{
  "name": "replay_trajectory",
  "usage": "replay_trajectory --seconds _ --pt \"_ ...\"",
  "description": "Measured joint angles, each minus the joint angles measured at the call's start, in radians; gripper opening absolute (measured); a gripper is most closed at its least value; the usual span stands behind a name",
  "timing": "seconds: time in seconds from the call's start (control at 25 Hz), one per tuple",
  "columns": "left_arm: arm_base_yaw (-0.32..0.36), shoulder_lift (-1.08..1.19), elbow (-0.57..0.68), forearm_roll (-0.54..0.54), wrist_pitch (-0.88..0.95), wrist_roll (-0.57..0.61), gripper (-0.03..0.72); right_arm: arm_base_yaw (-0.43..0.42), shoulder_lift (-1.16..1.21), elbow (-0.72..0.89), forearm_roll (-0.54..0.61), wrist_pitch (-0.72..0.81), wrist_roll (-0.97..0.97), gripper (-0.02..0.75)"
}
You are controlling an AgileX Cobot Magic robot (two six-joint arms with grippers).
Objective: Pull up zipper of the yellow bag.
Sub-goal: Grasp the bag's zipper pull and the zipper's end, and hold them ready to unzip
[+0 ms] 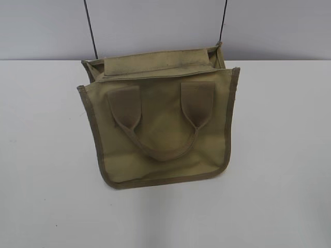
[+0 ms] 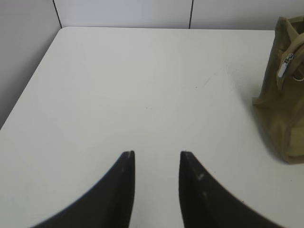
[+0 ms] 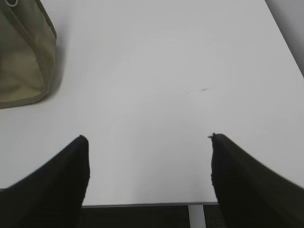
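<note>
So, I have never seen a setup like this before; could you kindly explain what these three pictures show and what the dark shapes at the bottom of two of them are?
This is a two-armed robot at a white table. One picture comes from a camera facing the table; it shows the yellow bag, a canvas tote with a U-shaped handle. No arms appear there.

The other two come from cameras on each wrist. The dark shapes are gripper fingers. The left gripper is open and empty over bare table, with the bag at the right edge of its picture, where the silver pull tab of the zipper shows. The right gripper is open wider, also empty, near the table's edge, with the bag at upper left.

Nothing is held.
</note>
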Motion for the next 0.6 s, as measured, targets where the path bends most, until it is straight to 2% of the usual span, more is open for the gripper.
replay_trajectory --seconds 0.6 --pt "0.000 0.000 0.000 0.000 0.000 0.000 0.242 0.000 0.000 0.000 0.000 0.000 0.000 0.582"
